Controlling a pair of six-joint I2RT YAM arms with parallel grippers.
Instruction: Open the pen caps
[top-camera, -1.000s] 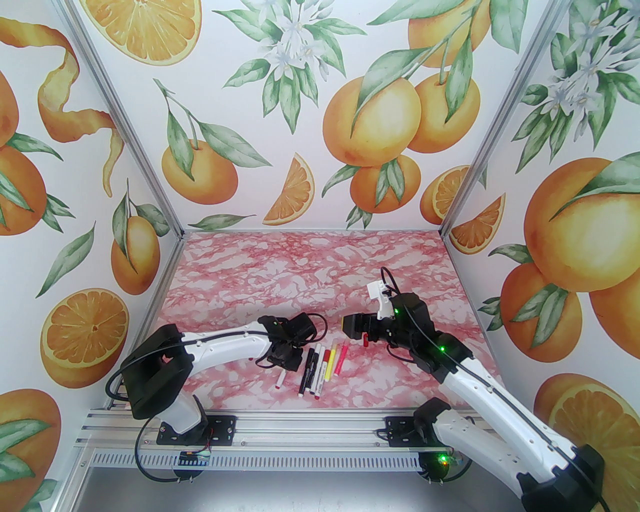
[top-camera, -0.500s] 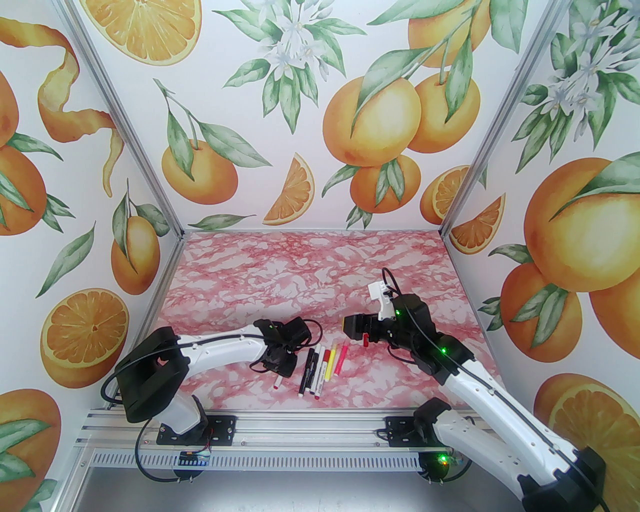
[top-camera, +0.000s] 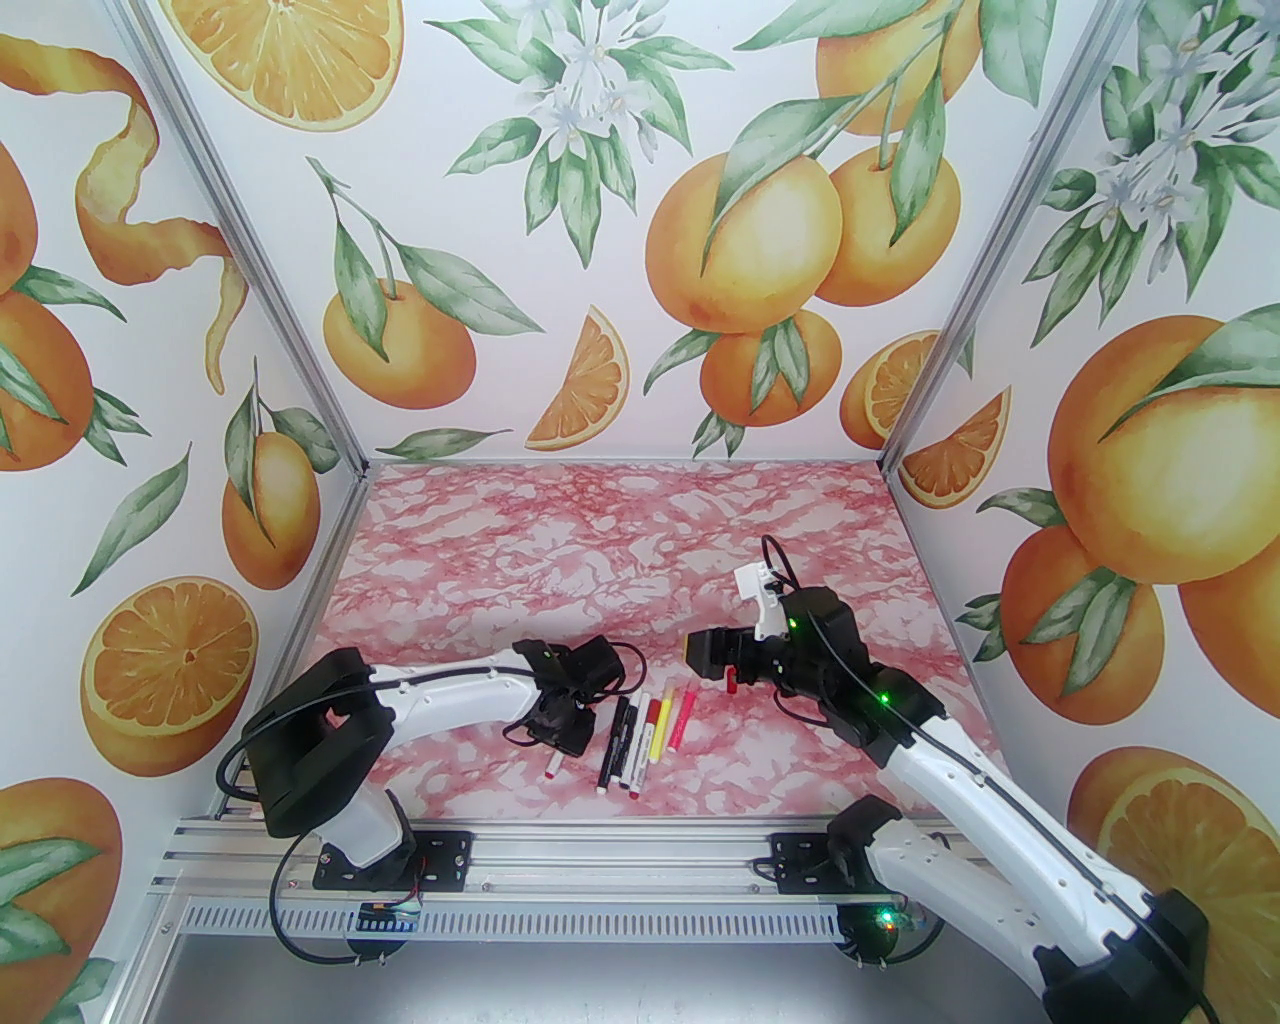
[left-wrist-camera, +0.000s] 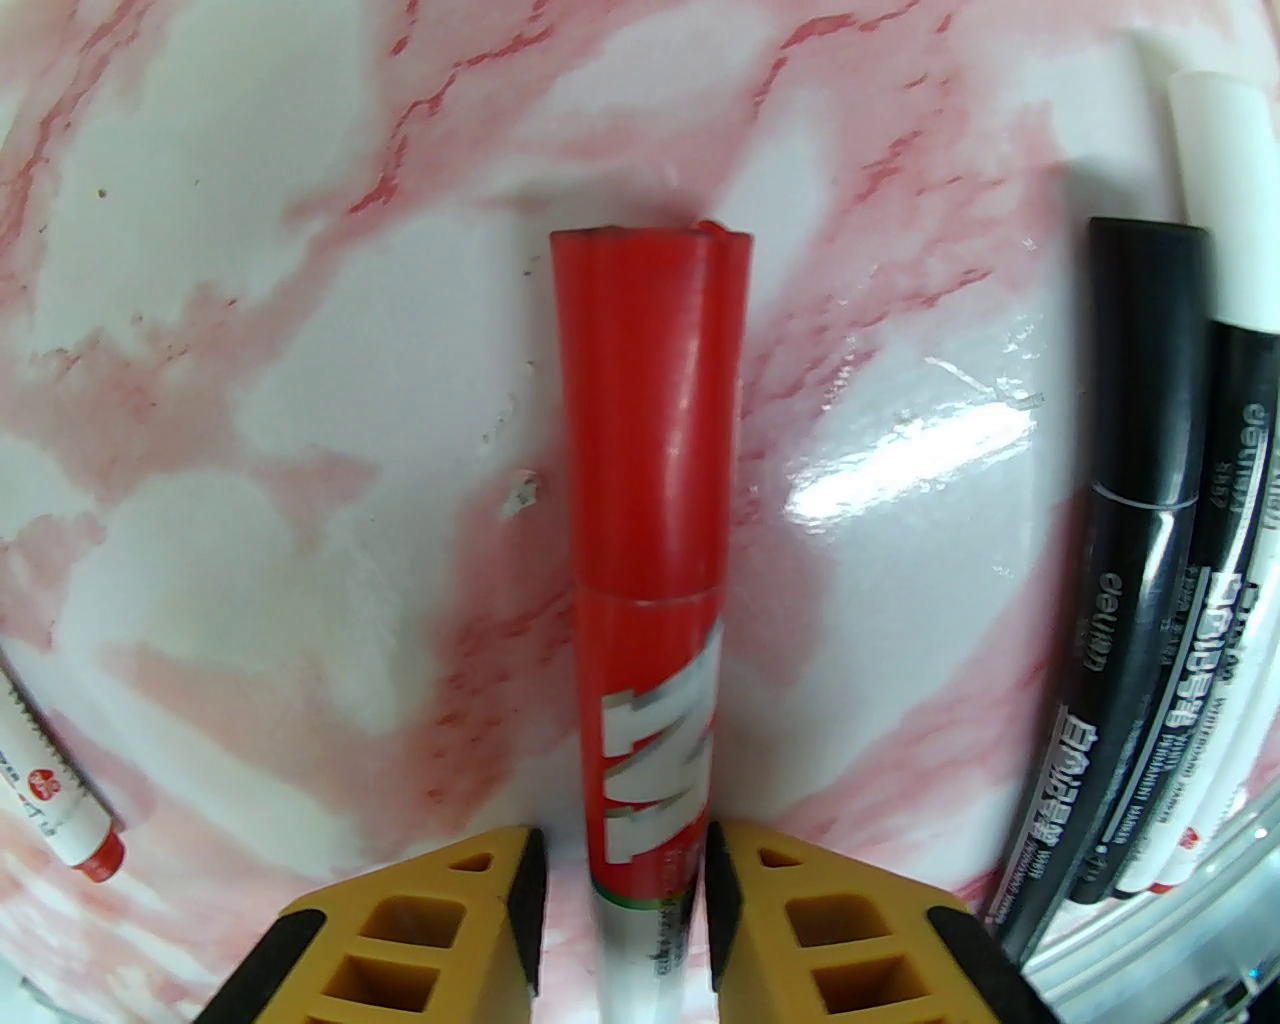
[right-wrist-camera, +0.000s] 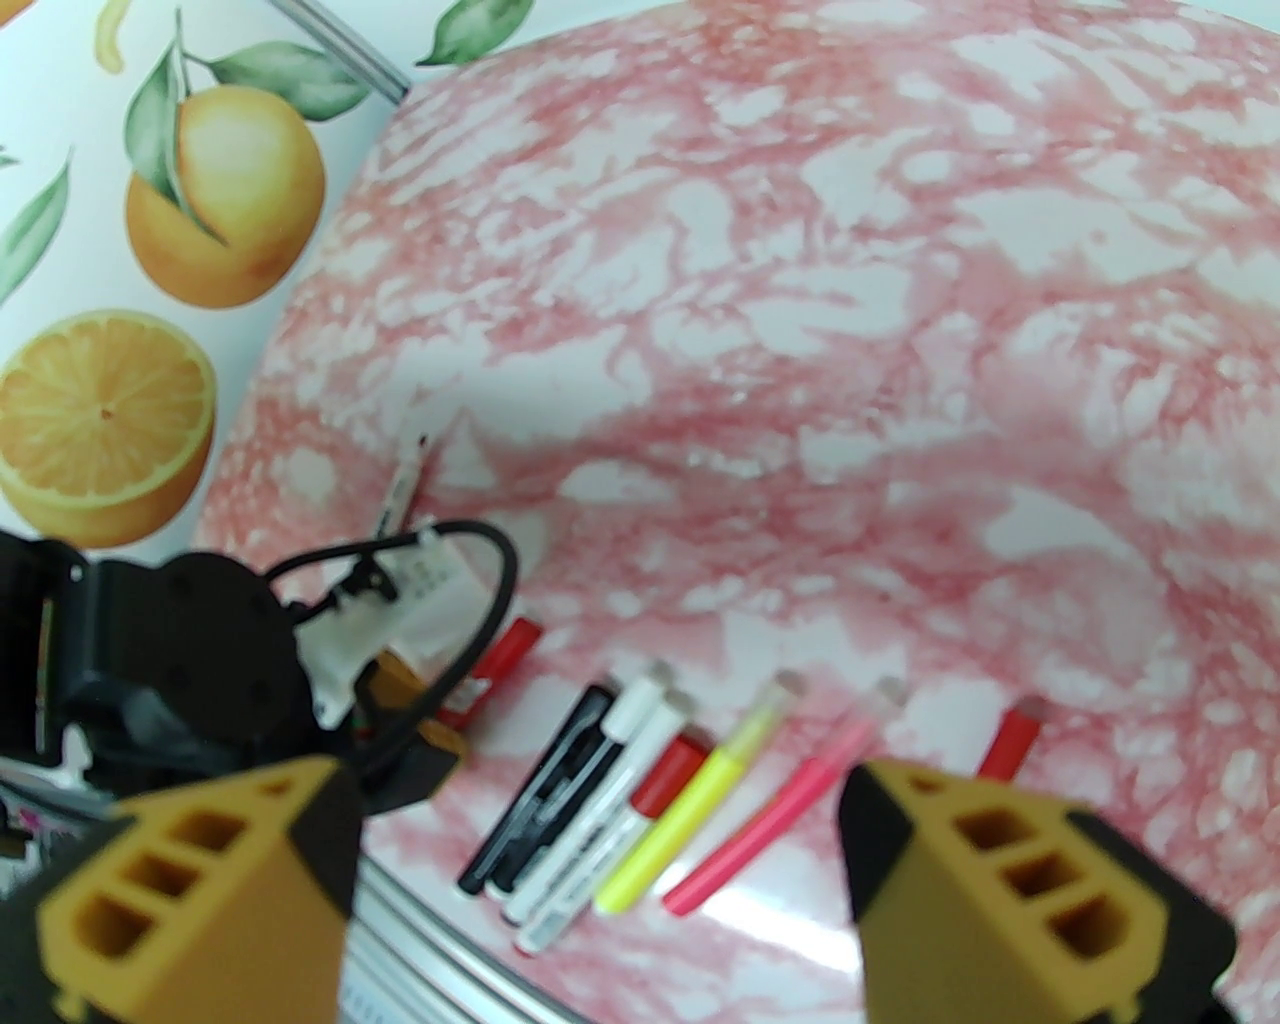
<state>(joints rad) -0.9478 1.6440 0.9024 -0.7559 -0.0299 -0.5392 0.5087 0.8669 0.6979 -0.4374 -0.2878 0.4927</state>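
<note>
Left gripper (left-wrist-camera: 625, 855) working low over the pink-and-white marbled tabletop (left-wrist-camera: 250, 320). Jaws drawn in close about the white barrel of a slim marker (left-wrist-camera: 650, 720) with a red printed band. One pad looking to be in contact, a sliver of gap showing at the other; cannot tell whether it is truly pinching. Glossy red plastic cap (left-wrist-camera: 648, 400) sitting fully on, pointing away from the arm bases. This marker is tilted, its cap end raised off the tabletop, just left of the row of pens (top-camera: 640, 735).

Right gripper (right-wrist-camera: 595, 785) hanging above the right end of the row, jaws spread wide, carrying nothing.

Progress, by my reading: early. A short loose red cap (top-camera: 731, 683) lying just right of the row is suggesting one pen opened; which pen, unclear. In the row, the black pen (right-wrist-camera: 545, 800) is looking closed. The yellow pen (right-wrist-camera: 700, 800) and pink pen (right-wrist-camera: 780, 810) are showing tips too blurred to call. Another white pen with a red end (top-camera: 555, 766) is lying left of the row.

No holder in use: everything else lying straight on the tabletop.
</note>
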